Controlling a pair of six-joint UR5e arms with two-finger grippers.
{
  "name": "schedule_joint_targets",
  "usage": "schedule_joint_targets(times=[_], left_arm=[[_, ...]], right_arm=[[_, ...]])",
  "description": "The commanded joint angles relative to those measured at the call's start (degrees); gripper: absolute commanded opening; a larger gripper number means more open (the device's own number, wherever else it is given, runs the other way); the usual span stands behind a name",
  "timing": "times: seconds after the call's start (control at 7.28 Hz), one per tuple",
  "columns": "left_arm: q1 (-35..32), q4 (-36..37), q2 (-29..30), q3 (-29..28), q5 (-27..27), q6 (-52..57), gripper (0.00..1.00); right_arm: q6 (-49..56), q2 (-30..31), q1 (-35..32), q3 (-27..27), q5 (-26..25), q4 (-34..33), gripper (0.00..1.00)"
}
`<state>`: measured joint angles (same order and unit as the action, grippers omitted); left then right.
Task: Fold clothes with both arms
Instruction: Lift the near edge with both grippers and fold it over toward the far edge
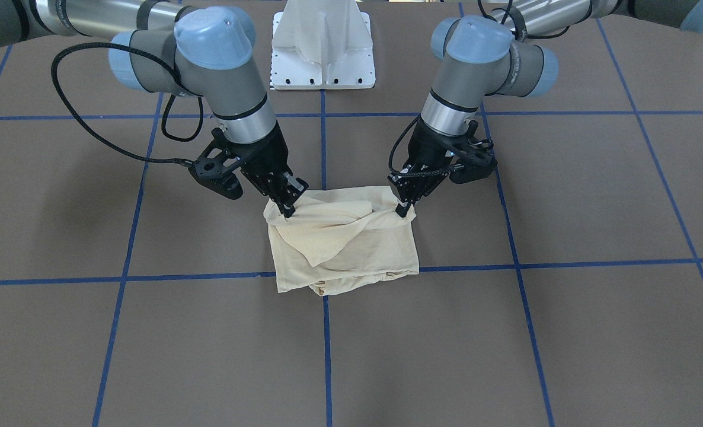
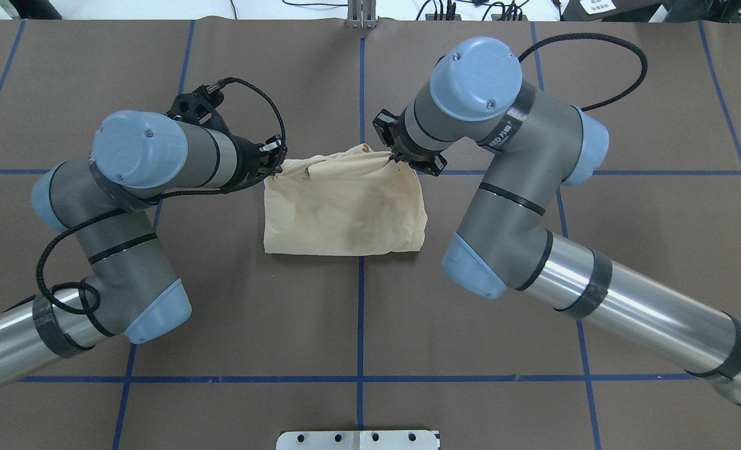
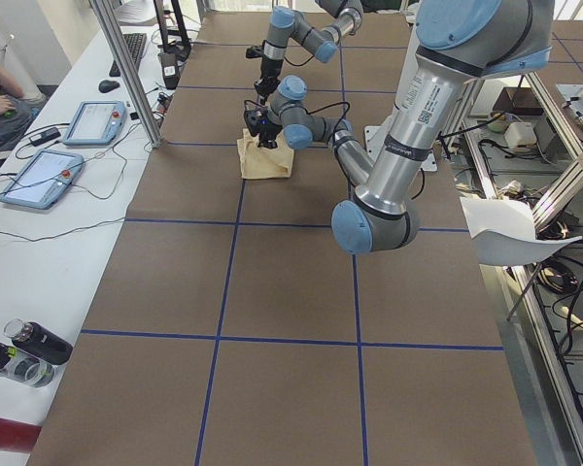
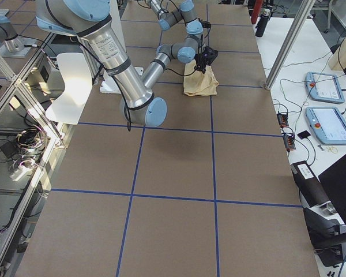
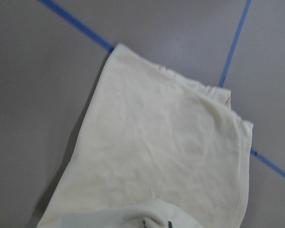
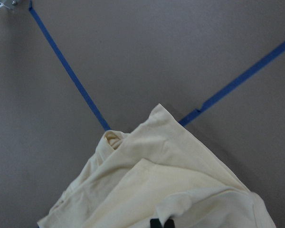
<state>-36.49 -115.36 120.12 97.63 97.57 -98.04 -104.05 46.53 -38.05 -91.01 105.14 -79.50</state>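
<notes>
We see left jaws and right jaws each pinching a corner of the T-shirt (image 1: 351,249). The rest lies folded mostly flat on the surface (image 1: 565,332) between and below them. Risk: thin fabric slips one pinch, or unequal travel skews the fold.

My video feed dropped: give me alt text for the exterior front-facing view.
Left gripper and right gripper, both black two-finger ones, each pinch a corner of a folded pale cream-yellow T-shirt on a brown table gridded with blue tape.
</notes>
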Motion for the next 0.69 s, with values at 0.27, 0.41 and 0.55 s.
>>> schedule_joint_targets(times=[0.27, 0.41, 0.55], left_arm=[[-0.3, -0.8, 0.6, -3.6, 0.0, 0.8, 0.00], [-0.3, -1.2, 0.7, -4.4, 0.0, 0.7, 0.06], [-0.3, -3.3, 1.3, -6.6, -0.1, 0.7, 0.26]], right_arm=[[0.7, -3.5, -0.7, 13.0, -0.5, 9.2, 0.00], [0.7, -3.5, -0.7, 14.3, -0.5, 9.3, 0.00], [0.7, -3.5, -0.7, 15.5, -0.5, 9.3, 0.00]])
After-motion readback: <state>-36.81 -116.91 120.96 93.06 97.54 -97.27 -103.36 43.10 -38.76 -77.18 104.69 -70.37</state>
